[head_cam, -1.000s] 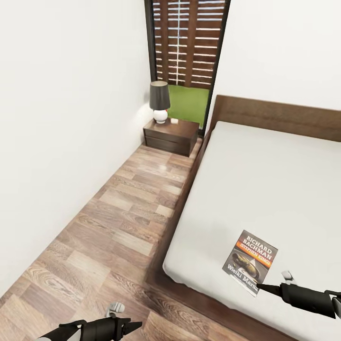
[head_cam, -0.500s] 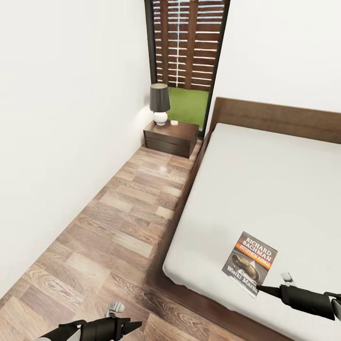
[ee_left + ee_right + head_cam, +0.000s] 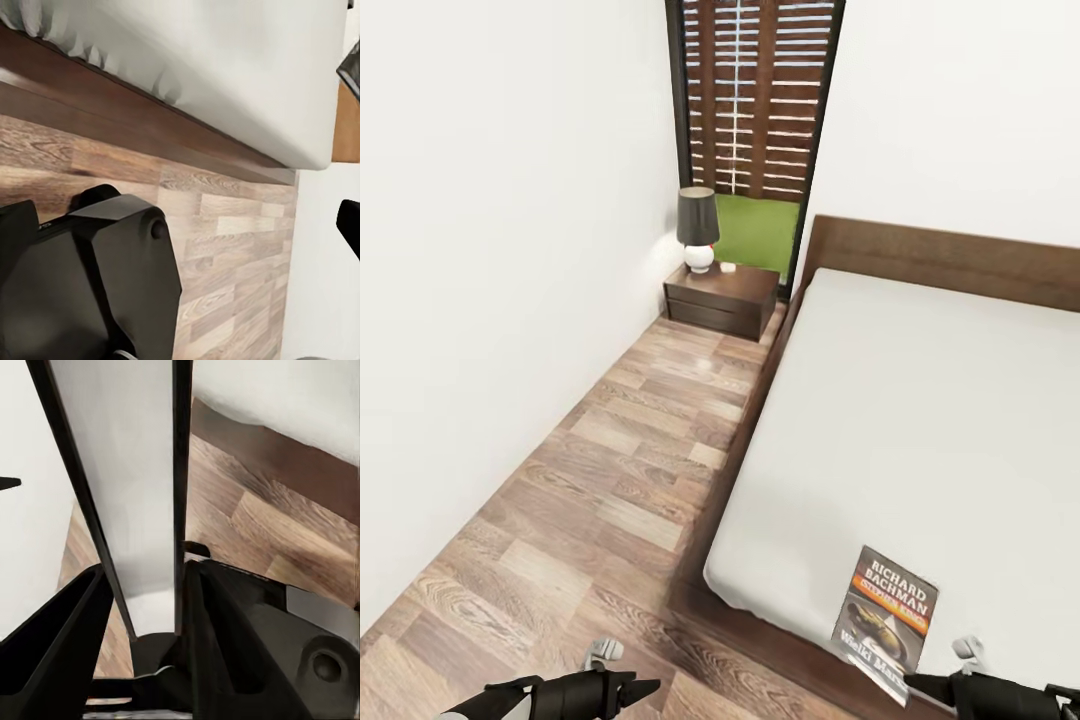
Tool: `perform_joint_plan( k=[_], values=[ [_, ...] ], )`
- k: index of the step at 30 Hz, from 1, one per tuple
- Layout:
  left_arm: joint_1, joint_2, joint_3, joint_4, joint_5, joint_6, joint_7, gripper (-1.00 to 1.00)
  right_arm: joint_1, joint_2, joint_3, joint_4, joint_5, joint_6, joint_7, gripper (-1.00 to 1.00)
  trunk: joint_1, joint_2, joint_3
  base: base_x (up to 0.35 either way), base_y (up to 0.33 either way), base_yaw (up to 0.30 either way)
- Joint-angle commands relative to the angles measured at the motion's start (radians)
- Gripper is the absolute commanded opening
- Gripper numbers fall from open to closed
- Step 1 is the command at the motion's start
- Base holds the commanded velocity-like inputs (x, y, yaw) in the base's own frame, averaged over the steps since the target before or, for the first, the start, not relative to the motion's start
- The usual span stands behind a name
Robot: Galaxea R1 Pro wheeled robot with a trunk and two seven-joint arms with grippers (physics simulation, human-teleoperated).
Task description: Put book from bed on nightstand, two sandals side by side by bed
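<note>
Book (image 3: 887,623) over near bed (image 3: 920,420) edge — right tool (image 3: 912,682) holding it (head view).

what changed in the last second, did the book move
The head camera tilted up, so the whole scene slid down the picture. The book moved with the right hand, toward me and out over the near edge of the bed. The left hand and nightstand look unchanged.

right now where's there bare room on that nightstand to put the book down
The nightstand top is free on its half toward the bed. The wall-side half is crowded: a lamp stands there with a small white object beside it. The book is over the mattress's near edge, held in the right gripper.
</note>
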Motion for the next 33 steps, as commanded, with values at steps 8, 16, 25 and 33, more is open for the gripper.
perform_joint_plan(
  k=[8, 16, 25, 33],
  values=[
    [0.007, 0.003, -0.008, 0.0, 0.008, 0.001, 0.03, 1.0, 0.0, 0.014, 0.001, 0.094, 0.128, -0.06, 0.005, -1.0, 0.001, -0.002, 0.012, 0.0, 0.0, 0.0],
    [0.056, 0.029, -0.009, -0.001, 0.002, -0.003, 0.255, 1.0, 0.0, 0.015, -0.001, 0.102, 0.136, -0.068, 0.007, -1.0, 0.001, -0.002, 0.025, 0.0, 0.0, 0.0],
    [0.099, 0.065, -0.012, 0.0, -0.162, -0.069, 0.321, 1.0, 0.0, 0.015, -0.001, 0.104, 0.136, -0.068, 0.008, -1.0, 0.001, -0.002, 0.039, 0.0, 0.0, 0.0],
    [0.102, 0.059, -0.012, 0.0, -0.193, -0.072, 0.386, 1.0, 0.0, 0.015, -0.001, 0.104, 0.134, -0.068, 0.008, -1.0, 0.001, -0.002, 0.052, 0.0, 0.0, 0.0]
  ],
)
